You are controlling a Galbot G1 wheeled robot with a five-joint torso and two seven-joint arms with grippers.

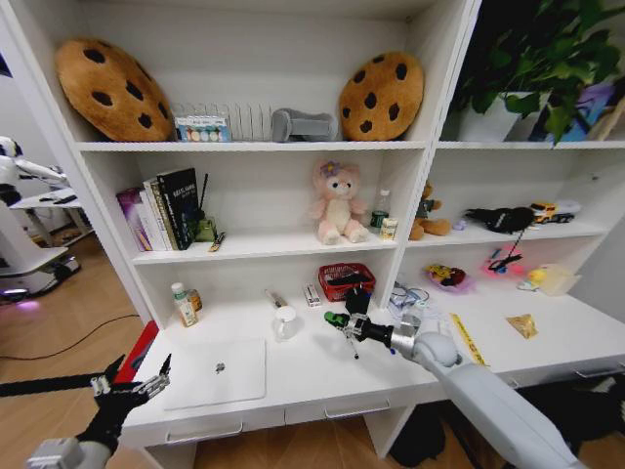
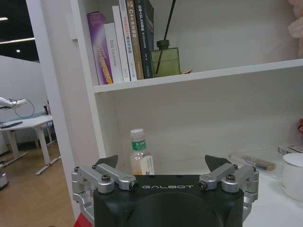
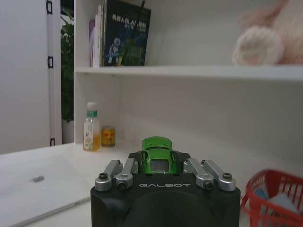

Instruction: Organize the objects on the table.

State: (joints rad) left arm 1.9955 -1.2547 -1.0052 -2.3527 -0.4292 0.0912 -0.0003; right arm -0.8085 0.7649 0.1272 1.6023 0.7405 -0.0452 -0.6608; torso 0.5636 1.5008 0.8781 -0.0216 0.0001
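Right wrist view: right gripper [image 3: 159, 163] pinching a green toy car [image 3: 158, 155]; left gripper [image 1: 130, 388] spread beside the table [image 1: 322, 376]

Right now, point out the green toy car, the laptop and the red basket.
green toy car [image 3: 156, 157], right wrist view, roof, held in the right claw.
laptop [image 1: 216, 373], head view, closed lid.
red basket [image 1: 335, 286], head view, front wall.

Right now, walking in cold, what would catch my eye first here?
Probably the right gripper, out over the white desk, pinching a tiny green toy car. Next, the closed silver laptop lying flat at the desk's left end, and the left gripper open just off that end.
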